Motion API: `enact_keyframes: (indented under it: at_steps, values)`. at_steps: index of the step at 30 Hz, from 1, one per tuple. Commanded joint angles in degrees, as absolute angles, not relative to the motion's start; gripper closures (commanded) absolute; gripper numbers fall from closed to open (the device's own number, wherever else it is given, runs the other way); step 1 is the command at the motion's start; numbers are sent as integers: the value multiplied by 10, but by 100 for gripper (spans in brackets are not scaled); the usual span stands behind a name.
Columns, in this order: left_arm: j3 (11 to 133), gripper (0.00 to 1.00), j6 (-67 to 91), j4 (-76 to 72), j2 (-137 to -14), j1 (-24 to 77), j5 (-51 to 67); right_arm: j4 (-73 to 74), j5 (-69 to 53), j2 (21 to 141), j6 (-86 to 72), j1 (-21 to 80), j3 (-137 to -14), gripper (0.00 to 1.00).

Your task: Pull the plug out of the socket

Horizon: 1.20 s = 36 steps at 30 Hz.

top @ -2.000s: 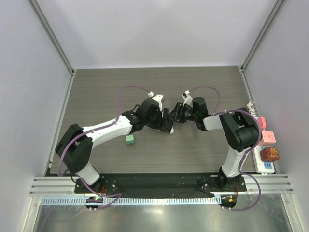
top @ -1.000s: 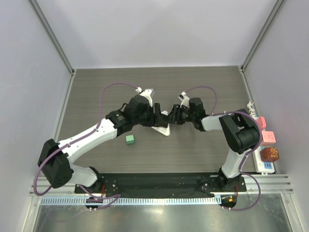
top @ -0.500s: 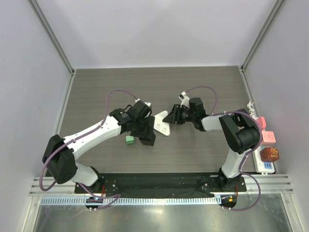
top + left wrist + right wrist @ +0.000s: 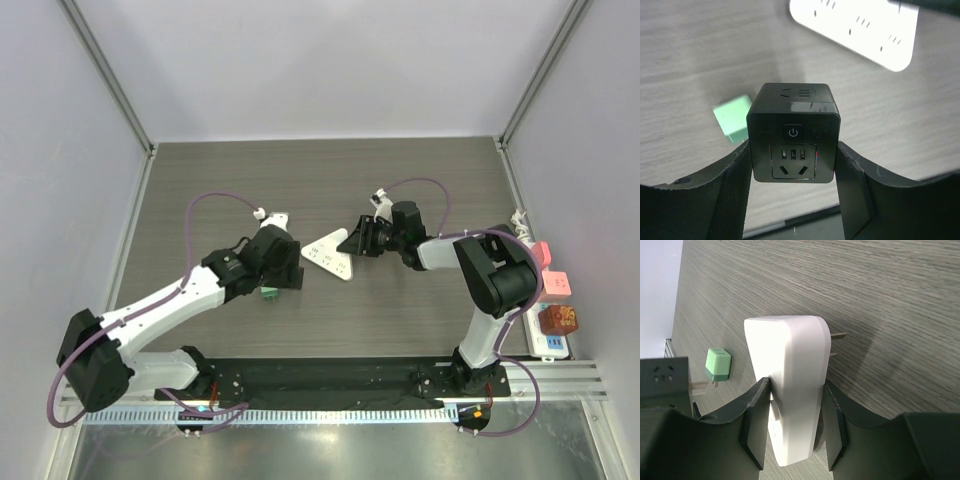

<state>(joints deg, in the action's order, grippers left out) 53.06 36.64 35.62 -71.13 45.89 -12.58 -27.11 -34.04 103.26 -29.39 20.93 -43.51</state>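
Note:
My left gripper (image 4: 792,165) is shut on a black cube plug (image 4: 793,132) with a power button and a socket face; it holds the cube apart from the white triangular socket (image 4: 860,27). In the top view the left gripper (image 4: 283,272) sits left of the white socket (image 4: 331,253), with a gap between them. My right gripper (image 4: 792,430) is shut on the white socket (image 4: 790,385), whose metal prongs show at its far side. In the top view the right gripper (image 4: 358,240) is at the socket's right end.
A small green plug (image 4: 269,292) lies on the table just under my left gripper; it also shows in the left wrist view (image 4: 733,117) and the right wrist view (image 4: 718,364). A power strip with pink and red adapters (image 4: 552,300) lies at the right edge.
The left arm has drawn back to the left and nearer the bases with the black cube, leaving the white socket. The right gripper still holds the white socket in place.

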Motion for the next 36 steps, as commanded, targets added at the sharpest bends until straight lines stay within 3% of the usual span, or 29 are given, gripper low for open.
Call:
enact_keyframes:
  at_steps: [1, 11, 15, 22, 33, 36]
  values:
    - [494, 100, 373, 191, -675, 472, -217, -210, -255, 1060, -241, 202, -429, 99]
    - [369, 100, 289, -97, -710, 586, -424, -215, -258, 1059, -244, 202, -427, 99]
    - [312, 100, 298, -191, -711, 589, -490, -217, -259, 1062, -246, 202, -427, 99]
    - [308, 100, 356, -189, -767, 592, -571, -221, -264, 1065, -250, 202, -429, 99]
    - [304, 100, 410, -158, -791, 599, -591, -223, -270, 1075, -254, 202, -434, 99]
    - [309, 94, 448, -113, -789, 599, -598, -224, -272, 1076, -256, 202, -435, 99]
